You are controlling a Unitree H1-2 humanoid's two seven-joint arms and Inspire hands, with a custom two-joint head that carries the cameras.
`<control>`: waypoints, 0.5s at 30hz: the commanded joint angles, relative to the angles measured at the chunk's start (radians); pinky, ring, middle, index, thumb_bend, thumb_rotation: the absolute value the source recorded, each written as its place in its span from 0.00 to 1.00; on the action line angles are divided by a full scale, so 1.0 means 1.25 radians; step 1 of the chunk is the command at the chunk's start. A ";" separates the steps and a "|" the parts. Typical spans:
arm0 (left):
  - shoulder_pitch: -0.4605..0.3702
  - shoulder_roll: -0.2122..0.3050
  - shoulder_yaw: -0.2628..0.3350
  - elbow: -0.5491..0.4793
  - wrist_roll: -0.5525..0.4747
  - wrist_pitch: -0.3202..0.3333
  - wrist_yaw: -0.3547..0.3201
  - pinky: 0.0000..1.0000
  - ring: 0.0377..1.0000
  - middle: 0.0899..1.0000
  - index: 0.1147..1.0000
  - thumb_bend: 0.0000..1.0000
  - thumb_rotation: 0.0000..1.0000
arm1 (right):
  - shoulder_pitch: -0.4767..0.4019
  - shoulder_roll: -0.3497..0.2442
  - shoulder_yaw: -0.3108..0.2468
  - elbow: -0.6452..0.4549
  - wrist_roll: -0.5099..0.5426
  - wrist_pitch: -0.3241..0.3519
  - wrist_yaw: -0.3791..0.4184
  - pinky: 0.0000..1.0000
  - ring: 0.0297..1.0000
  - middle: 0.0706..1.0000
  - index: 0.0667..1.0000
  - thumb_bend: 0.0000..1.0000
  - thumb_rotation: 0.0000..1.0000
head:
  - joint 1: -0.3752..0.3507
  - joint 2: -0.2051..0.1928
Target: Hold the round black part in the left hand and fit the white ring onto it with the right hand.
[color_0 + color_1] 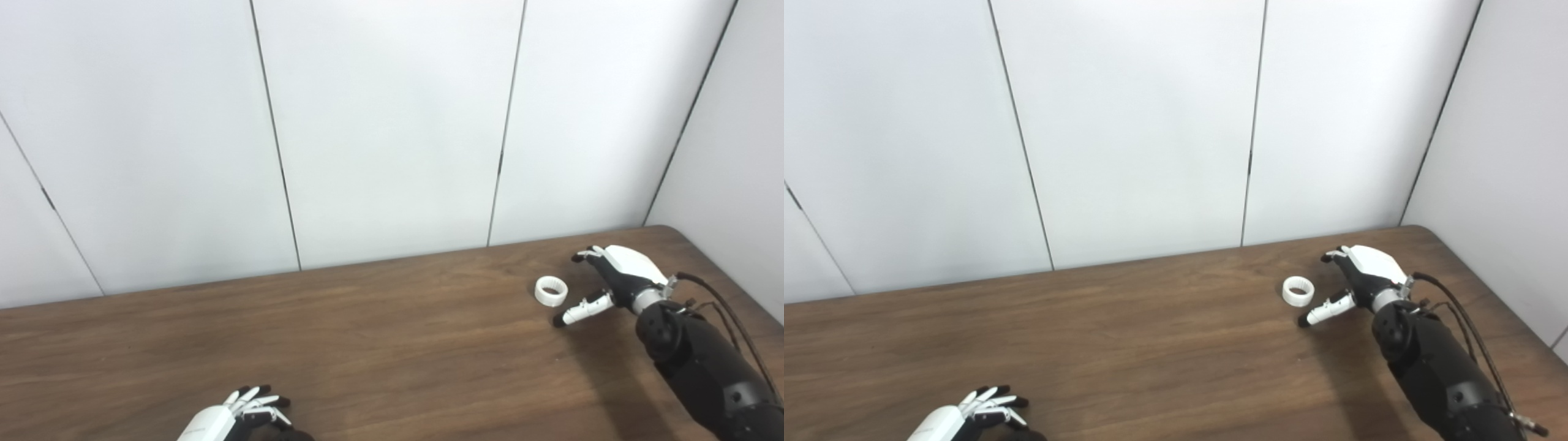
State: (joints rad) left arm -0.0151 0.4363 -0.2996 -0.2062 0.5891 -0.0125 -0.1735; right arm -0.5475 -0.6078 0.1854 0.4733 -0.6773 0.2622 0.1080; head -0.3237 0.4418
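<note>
A small white plastic ring (pixel 550 290) lies flat on the brown wood-grain surface (pixel 392 343), far right; it looks light, rigid and smooth, best pinched across its rim. The right hand (pixel 603 283) sits just beside it, spread and empty. The left hand (pixel 245 413), near-left, curls over something dark, unclear. White panelled walls (pixel 392 122) stand behind.
</note>
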 commanded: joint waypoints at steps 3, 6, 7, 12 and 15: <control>0.018 0.010 -0.004 -0.034 0.005 -0.004 -0.035 1.00 0.96 0.82 0.41 0.52 0.04 | -0.057 -0.005 0.018 0.021 -0.003 -0.019 -0.010 0.89 1.00 0.97 0.85 0.92 0.41 | 0.003 0.013; 0.025 0.007 -0.001 -0.046 0.007 -0.001 -0.038 1.00 0.96 0.82 0.41 0.52 0.04 | -0.076 -0.006 0.036 0.041 0.004 -0.023 0.012 0.92 1.00 0.97 0.83 0.90 0.37 | 0.009 0.021; 0.026 0.005 0.000 -0.050 0.007 0.001 -0.040 1.00 0.96 0.82 0.41 0.52 0.04 | -0.082 -0.007 0.043 0.045 0.007 -0.029 0.021 0.93 1.00 0.98 0.82 0.89 0.37 | 0.011 0.022; 0.033 -0.003 0.005 -0.066 0.012 0.010 -0.051 1.00 0.96 0.83 0.41 0.52 0.04 | -0.090 -0.014 0.059 0.048 0.022 -0.057 0.050 0.97 1.00 0.98 0.78 0.87 0.35 | 0.018 0.025; 0.037 -0.007 0.007 -0.074 0.016 0.014 -0.055 1.00 0.96 0.82 0.41 0.52 0.04 | -0.097 -0.014 0.069 0.054 0.023 -0.064 0.063 0.96 1.00 0.98 0.76 0.86 0.36 | 0.022 0.026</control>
State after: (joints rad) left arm 0.0236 0.4208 -0.2877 -0.2654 0.5972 0.0066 -0.2201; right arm -0.6305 -0.6168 0.2583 0.5405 -0.6496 0.2122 0.1714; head -0.2961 0.4740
